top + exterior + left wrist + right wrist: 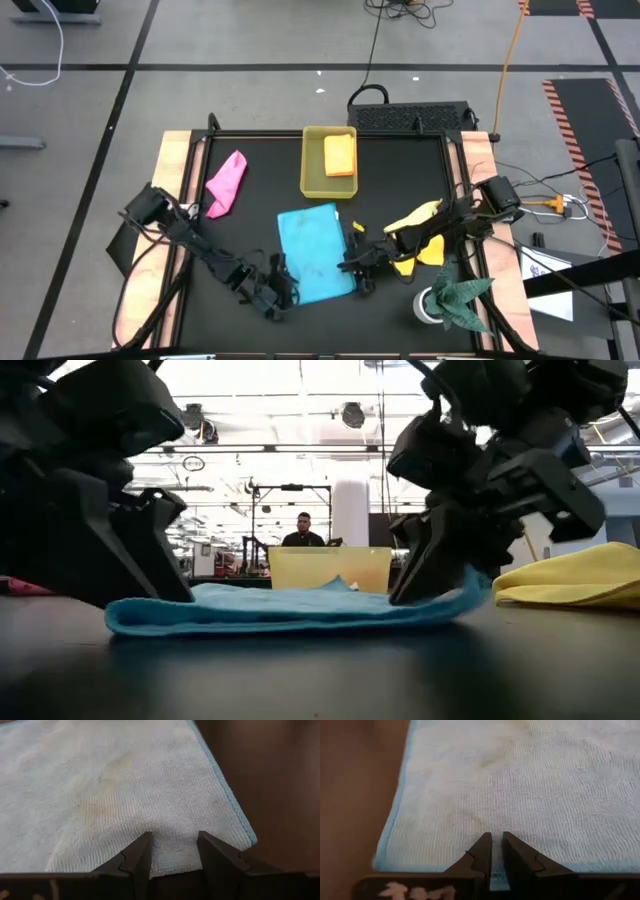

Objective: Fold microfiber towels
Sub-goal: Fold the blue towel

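Note:
The light blue towel [315, 250] lies flat on the black table; it also shows in the low view [290, 608]. My left gripper [277, 293] is open at the towel's near left corner, fingertips down on it. My right gripper [357, 266] is shut on the towel's right edge near the near right corner. The pink towel [225, 183] lies crumpled at the far left. The orange towel [340, 155] lies folded in the yellow tray [312, 170]. The yellow towel [418, 232] lies crumpled under my right arm. My left gripper has its two open fingertips [141, 854] set down on the light blue towel's edge [175, 862], close to a corner [251, 839]. A strip of the edge lies between them. The fingers slant down from the table's left. The towel lies flat on the table. My right gripper pinches the light blue towel's edge [496, 876] between its two nearly closed fingers [482, 851], a little way from a corner [379, 862]. The fingers slant down from the table's right, across the edge. One layer or several, I cannot tell. The towel still lies on the table.
A green plant stands in a white pot at the near right corner. The tray stands at the far middle. A person [303, 532] stands in the room beyond the table. Bare table shows between the pink towel and the blue one.

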`<act>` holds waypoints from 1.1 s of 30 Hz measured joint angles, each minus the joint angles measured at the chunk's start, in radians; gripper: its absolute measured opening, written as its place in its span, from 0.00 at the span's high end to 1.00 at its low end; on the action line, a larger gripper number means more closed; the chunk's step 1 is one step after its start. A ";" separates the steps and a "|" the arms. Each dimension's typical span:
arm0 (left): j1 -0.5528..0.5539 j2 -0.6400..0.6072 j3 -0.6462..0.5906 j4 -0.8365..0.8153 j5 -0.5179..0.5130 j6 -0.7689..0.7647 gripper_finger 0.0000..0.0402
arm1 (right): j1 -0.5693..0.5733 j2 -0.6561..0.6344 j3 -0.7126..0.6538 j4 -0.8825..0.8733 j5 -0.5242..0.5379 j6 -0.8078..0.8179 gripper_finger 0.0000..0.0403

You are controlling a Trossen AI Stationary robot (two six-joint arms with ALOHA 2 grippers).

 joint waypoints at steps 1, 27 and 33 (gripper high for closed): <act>0.001 -0.028 -0.001 -0.053 -0.012 0.005 0.59 | 0.007 0.003 0.000 0.014 0.001 0.008 0.91; -0.069 0.037 -0.001 0.107 0.005 0.149 0.59 | 0.163 -0.016 0.002 0.097 -0.050 -0.216 0.65; -0.067 0.021 0.000 0.105 -0.048 0.171 0.59 | 0.172 0.009 0.002 0.101 0.034 -0.301 0.70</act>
